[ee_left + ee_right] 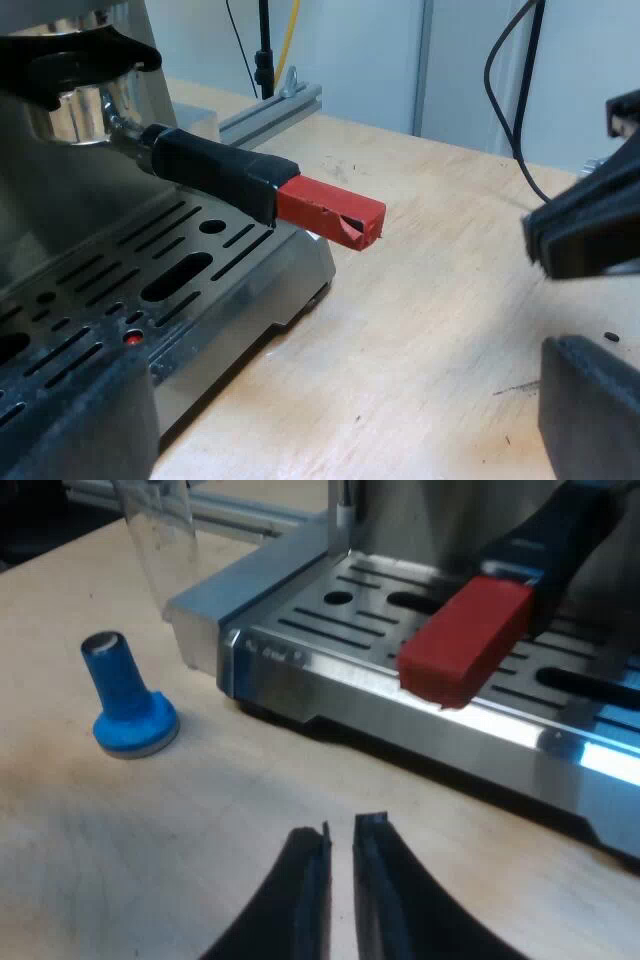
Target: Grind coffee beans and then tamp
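Holder (215, 172) locked in espresso machine (200, 270), both grippers empty.
Left gripper (330, 410) gapes wide near the red handle end (330, 212); right gripper (340, 832), fingers almost together, hovers over the table (150, 840); blue tamper (127, 698) stands upright nearby.

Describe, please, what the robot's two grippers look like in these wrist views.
Both are matt black with no markings showing. The left gripper has broad, blocky fingers with rounded corners and a slightly grainy surface. The right gripper has slimmer fingers that curve and taper to narrow, squared tips.
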